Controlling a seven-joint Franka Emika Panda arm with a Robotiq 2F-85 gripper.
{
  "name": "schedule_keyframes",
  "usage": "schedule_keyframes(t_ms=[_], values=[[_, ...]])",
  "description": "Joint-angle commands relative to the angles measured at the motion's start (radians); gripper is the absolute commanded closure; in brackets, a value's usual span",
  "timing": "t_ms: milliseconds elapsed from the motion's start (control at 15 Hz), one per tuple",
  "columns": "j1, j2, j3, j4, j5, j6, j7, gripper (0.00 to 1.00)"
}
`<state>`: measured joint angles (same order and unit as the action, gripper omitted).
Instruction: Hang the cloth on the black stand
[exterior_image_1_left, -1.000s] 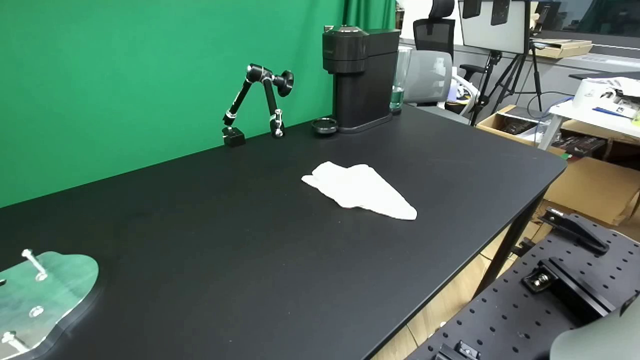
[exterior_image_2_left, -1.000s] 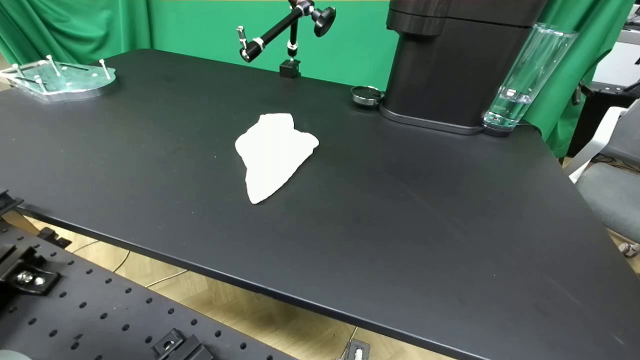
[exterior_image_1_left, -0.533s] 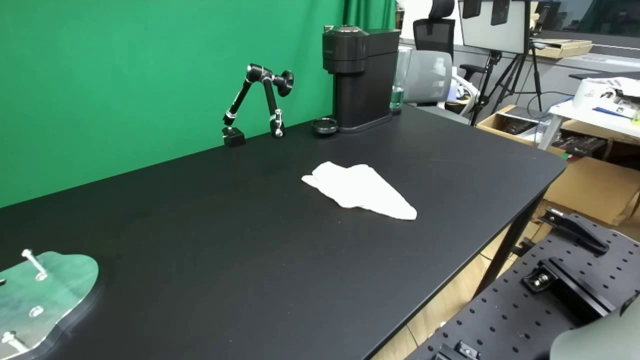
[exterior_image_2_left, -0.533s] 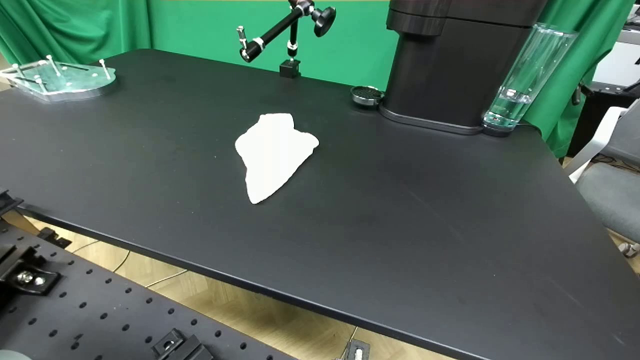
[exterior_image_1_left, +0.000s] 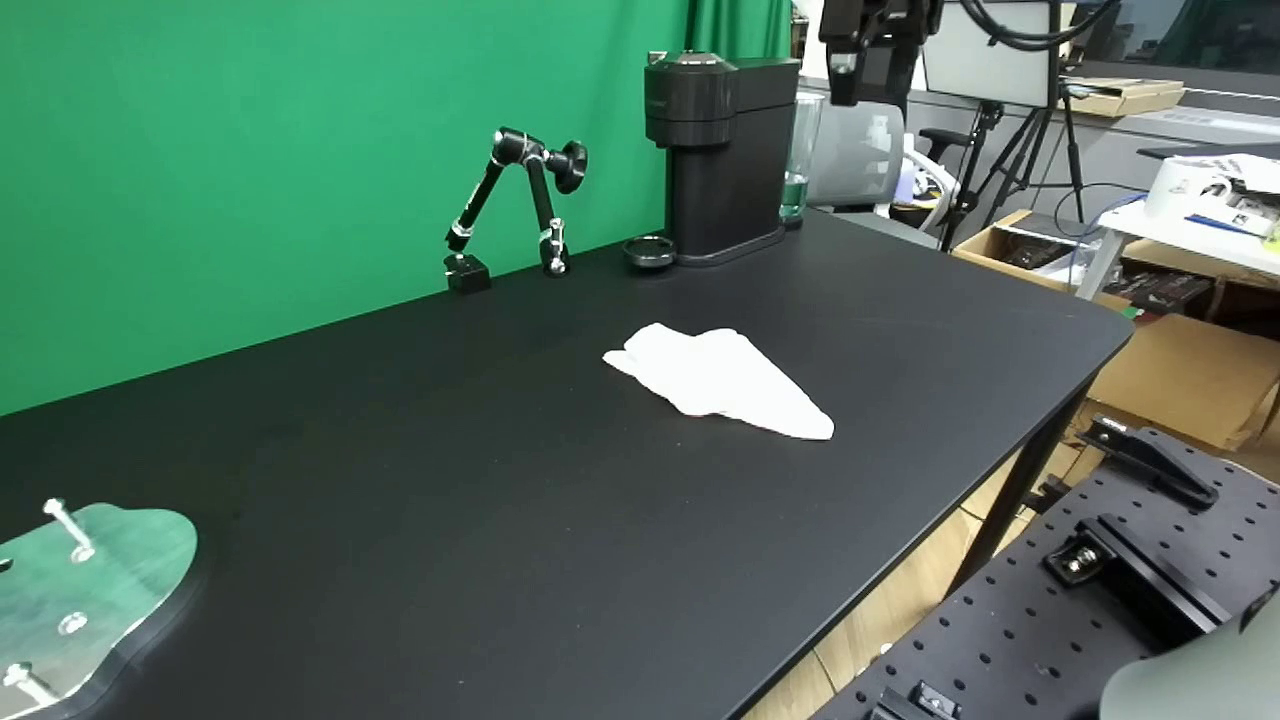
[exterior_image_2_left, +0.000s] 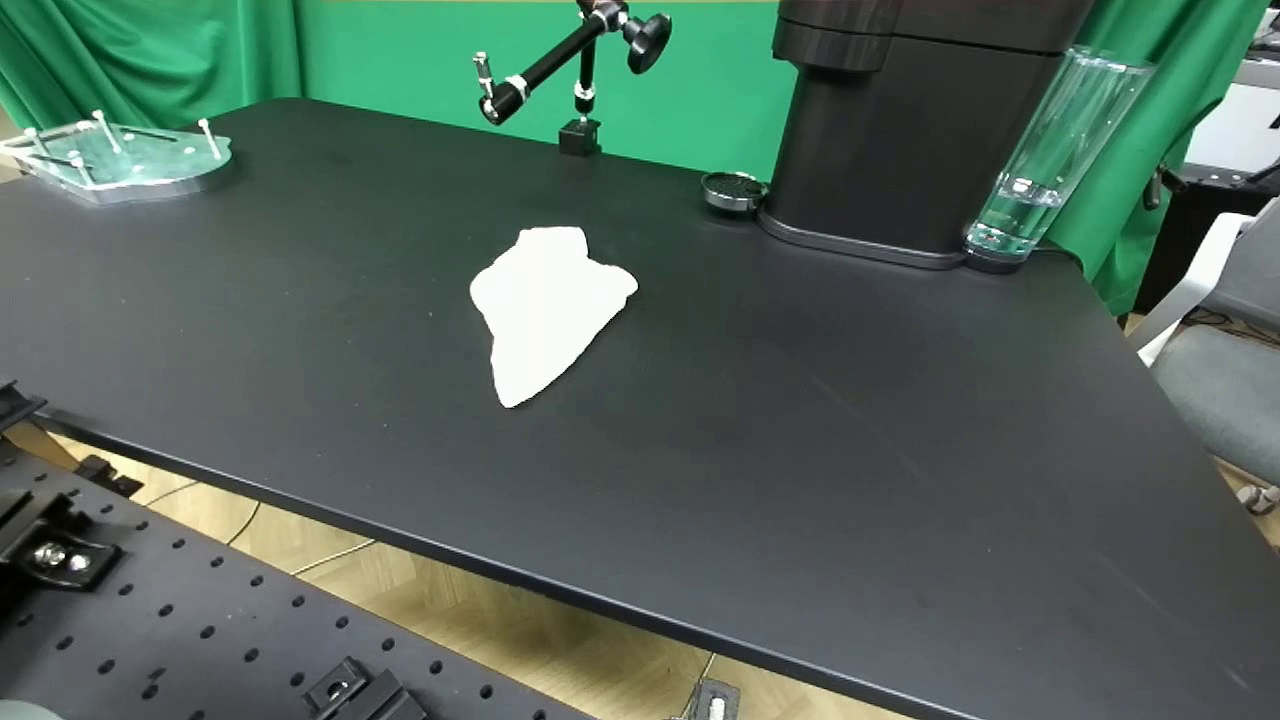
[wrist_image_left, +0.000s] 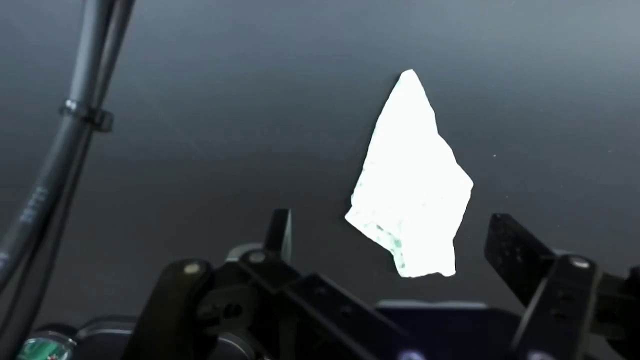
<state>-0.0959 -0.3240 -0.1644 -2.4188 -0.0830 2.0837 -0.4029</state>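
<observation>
A white cloth lies crumpled, roughly kite-shaped, on the black table in both exterior views (exterior_image_1_left: 715, 380) (exterior_image_2_left: 550, 300). It also shows in the wrist view (wrist_image_left: 412, 170), where its near edge has greenish marks. The black stand, a jointed arm with a knob on a small block base, stands at the table's back edge in both exterior views (exterior_image_1_left: 512, 148) (exterior_image_2_left: 560, 58). My gripper (exterior_image_1_left: 870, 92) is high at the top of an exterior view, apart from the cloth. In the wrist view the gripper (wrist_image_left: 390, 216) is open, its fingers wide apart, with nothing between them.
A black coffee machine (exterior_image_1_left: 725, 160) with a clear water tank (exterior_image_2_left: 1050, 160) stands at the back right. A small round dish (exterior_image_1_left: 650, 252) is beside it. A clear plate with upright bolts (exterior_image_2_left: 130, 160) lies at the table's far left. A cable (wrist_image_left: 60, 150) runs along the wrist.
My gripper has come into view at the top of an exterior view, where it was not visible before. The cloth and the stand have not moved.
</observation>
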Motion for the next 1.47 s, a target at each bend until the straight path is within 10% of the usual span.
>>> schedule_keyframes(t_ms=[0, 1400], values=[[0.032, 0.019, 0.047, -0.117, -0.027, 0.231, 0.05, 0.0], [0.049, 0.398, 0.11, -0.212, -0.029, 0.671, 0.121, 0.0]])
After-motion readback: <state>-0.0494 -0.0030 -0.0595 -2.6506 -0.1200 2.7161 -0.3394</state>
